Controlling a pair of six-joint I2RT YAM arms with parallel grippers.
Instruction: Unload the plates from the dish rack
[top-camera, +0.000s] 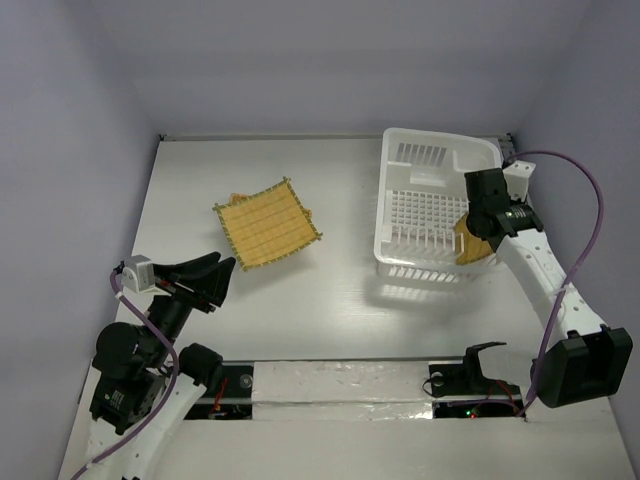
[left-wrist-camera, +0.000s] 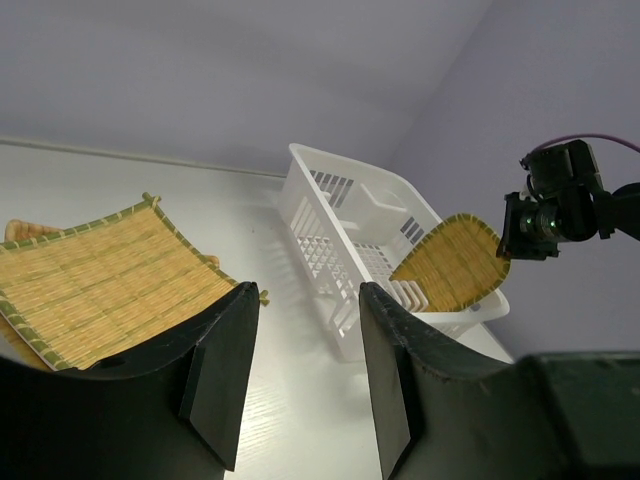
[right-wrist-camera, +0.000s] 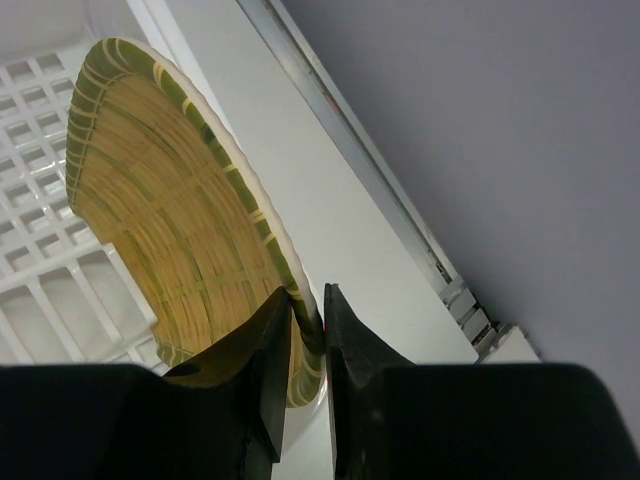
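The white dish rack (top-camera: 432, 136) stands at the right of the table. A round tan plate (top-camera: 466, 245) with a green rim leans upright at its right side. My right gripper (top-camera: 480, 230) is shut on that plate's rim; in the right wrist view the rim (right-wrist-camera: 250, 215) is pinched between the fingertips of the right gripper (right-wrist-camera: 307, 300). The large square grid plate (top-camera: 266, 228) lies flat left of centre, with another tan plate's edge (top-camera: 236, 197) peeking from under it. My left gripper (left-wrist-camera: 308, 290) hovers open near the square plate (left-wrist-camera: 100, 280), holding nothing.
White walls close in the table at the back and sides. A purple cable (top-camera: 590, 200) loops from the right arm. A taped rail (top-camera: 340, 385) with black mounts runs along the near edge. The rack's grid floor (right-wrist-camera: 40, 250) lies beside the held plate.
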